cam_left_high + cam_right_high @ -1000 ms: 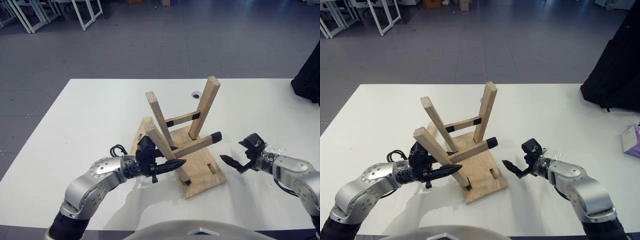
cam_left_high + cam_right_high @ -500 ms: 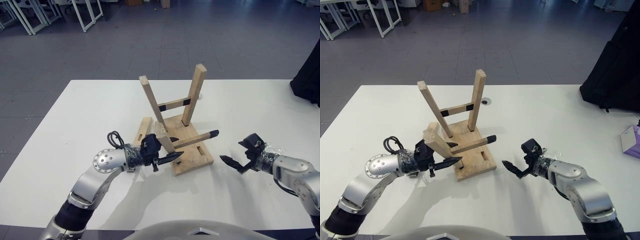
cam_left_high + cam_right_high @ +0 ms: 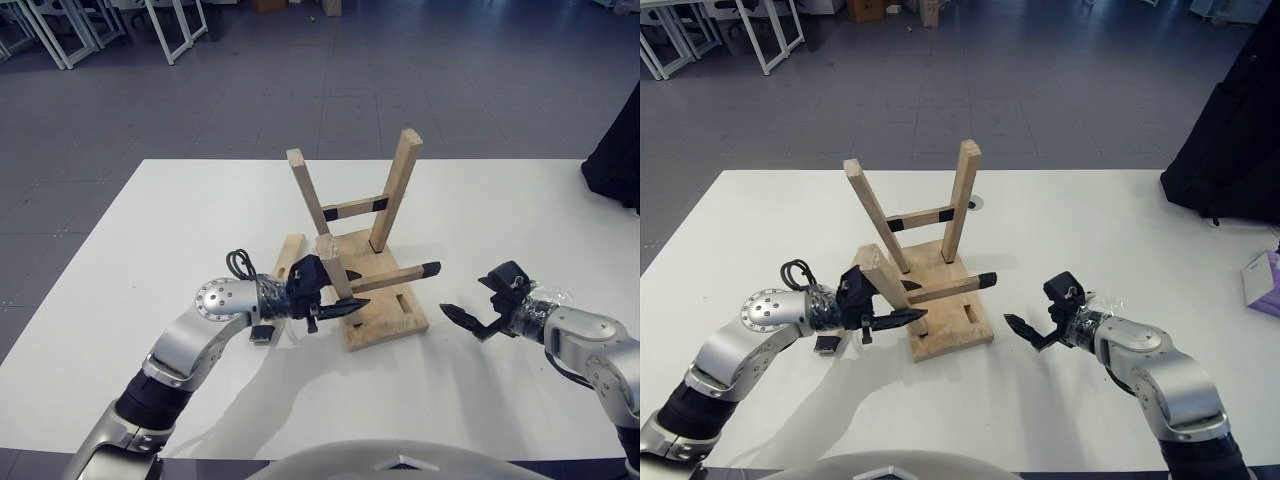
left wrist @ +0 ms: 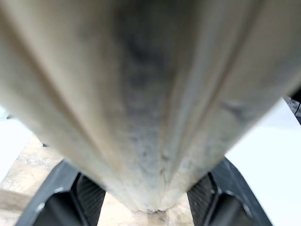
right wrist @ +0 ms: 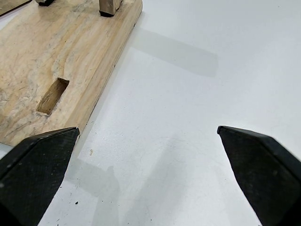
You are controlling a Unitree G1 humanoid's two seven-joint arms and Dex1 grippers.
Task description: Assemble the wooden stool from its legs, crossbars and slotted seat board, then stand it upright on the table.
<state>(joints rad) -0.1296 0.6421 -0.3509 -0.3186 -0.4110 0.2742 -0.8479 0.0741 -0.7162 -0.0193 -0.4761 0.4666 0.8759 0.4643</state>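
Note:
The stool stands upside down on the white table (image 3: 150, 230), its slotted seat board (image 3: 385, 318) lying flat. Two legs (image 3: 394, 190) rise at the back, joined by a black-ended crossbar (image 3: 352, 208). My left gripper (image 3: 335, 308) is shut on a third, tilted leg (image 3: 330, 268) at the board's front left; that leg (image 4: 150, 94) is seen close up between its fingertips (image 4: 89, 197). A crossbar (image 3: 390, 278) with a black tip runs right from this leg. An open slot (image 5: 52, 95) shows in the board's front right. My right gripper (image 3: 462, 318) is open just right of the board, above the table.
A loose wooden piece (image 3: 288, 252) lies on the table against the board's left side. A round cable hole (image 3: 971, 203) sits in the table behind the stool. A black bag (image 3: 1230, 140) stands off the table's far right, and a small purple box (image 3: 1265, 280) lies at its right edge.
The stool, tilted and lifted near me a second ago, has been carried away from me by my left gripper and now rests flat on its seat board. My right gripper has stayed put.

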